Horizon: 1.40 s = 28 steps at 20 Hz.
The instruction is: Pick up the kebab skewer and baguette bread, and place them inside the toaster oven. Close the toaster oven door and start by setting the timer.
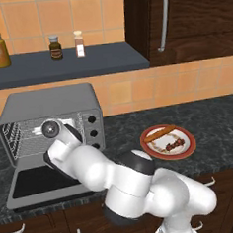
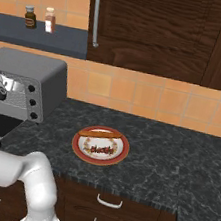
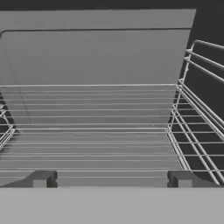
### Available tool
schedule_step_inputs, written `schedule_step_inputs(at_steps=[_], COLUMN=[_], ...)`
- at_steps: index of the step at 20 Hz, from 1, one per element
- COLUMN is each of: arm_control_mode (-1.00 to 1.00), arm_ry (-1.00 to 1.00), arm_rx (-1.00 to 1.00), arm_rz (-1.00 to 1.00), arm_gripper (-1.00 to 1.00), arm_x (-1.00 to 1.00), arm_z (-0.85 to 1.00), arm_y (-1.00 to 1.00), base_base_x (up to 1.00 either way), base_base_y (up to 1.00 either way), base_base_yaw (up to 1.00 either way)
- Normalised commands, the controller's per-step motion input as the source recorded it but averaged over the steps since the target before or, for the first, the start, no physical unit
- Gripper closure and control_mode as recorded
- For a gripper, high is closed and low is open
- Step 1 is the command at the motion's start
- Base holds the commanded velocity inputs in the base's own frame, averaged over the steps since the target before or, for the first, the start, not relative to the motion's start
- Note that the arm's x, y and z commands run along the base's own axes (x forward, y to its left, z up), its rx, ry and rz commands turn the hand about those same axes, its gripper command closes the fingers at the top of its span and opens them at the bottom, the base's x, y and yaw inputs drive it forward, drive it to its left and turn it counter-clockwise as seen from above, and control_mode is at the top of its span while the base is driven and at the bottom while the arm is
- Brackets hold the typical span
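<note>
The toaster oven (image 1: 53, 101) stands at the left of the counter with its cavity open. Its door (image 1: 39, 181) lies dropped flat in front, dark glass up. My gripper (image 3: 111, 178) faces straight into the cavity, open, with nothing between its fingertips (image 3: 41, 178). The wire rack (image 3: 92, 144) lies bare just ahead of them. To the oven's right, a red-rimmed plate (image 1: 190, 147) carries the tan baguette bread (image 1: 159, 133) at its far side and the dark red kebab skewer (image 1: 175, 144) at its near side. From the right base view the baguette bread (image 2: 100, 133) and kebab skewer (image 2: 101, 149) lie side by side.
Three black knobs (image 1: 92, 132) run down the oven's right side. A dark shelf (image 1: 99, 60) above holds several jars and bottles. A dark wood cabinet with a metal handle (image 1: 164, 20) hangs at the upper right. Black stone counter (image 2: 176, 158) stretches to the plate's right.
</note>
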Motion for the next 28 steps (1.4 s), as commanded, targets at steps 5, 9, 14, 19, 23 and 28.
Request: schedule_step_inputs(at_steps=[5, 9, 14, 19, 23, 28], arm_control_mode=[-1.00, -1.00, -1.00, -1.00, -1.00, -1.00], arm_ry=[0.18, 0.11, 0.11, 0.15, 0.12, 0.10], arm_rx=[0.00, 0.00, 0.00, 0.00, 0.00, 0.00], arm_rz=[0.00, -0.02, -0.03, -0.04, -0.02, 0.00], arm_gripper=[-1.00, -1.00, -1.00, -1.00, -1.00, -1.00], arm_x=[-0.53, -0.96, -1.00, -0.94, -0.78, -0.25], arm_z=[-0.98, -1.00, -1.00, -1.00, -0.89, -0.32], arm_y=[0.00, 0.00, 0.00, 0.00, 0.01, 0.00], base_base_x=[0.00, 0.00, 0.00, 0.00, 0.00, 0.00], base_base_y=[0.00, 0.00, 0.00, 0.00, 0.00, 0.00], base_base_yaw=[0.00, 0.00, 0.00, 0.00, 0.00, 0.00])
